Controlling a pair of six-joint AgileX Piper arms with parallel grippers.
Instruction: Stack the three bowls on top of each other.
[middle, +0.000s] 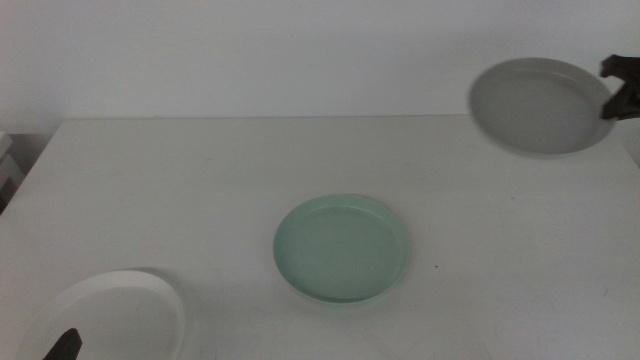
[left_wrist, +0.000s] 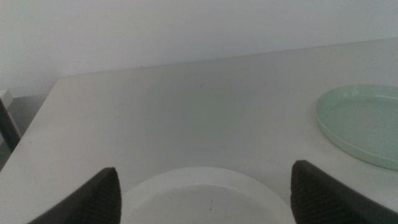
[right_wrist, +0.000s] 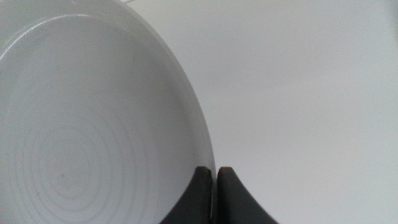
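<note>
With right fingers (right_wrist: 214, 186) pinching grey-blue bowl (middle: 540, 105) rim, aloft; left fingers (left_wrist: 205, 193) spread astride white bowl (left_wrist: 202, 199); mint green bowl (middle: 342, 248) between on desk (middle: 200, 180). Nothing stacked yet.

Light was soft and even, slightly dim, nothing glaring off the white table (middle: 200, 180). Only faint shadows sat under the mint green bowl (middle: 342, 248) (barely a smudge). Both wrist views went hazy, their dark jaws blurred up close.
</note>
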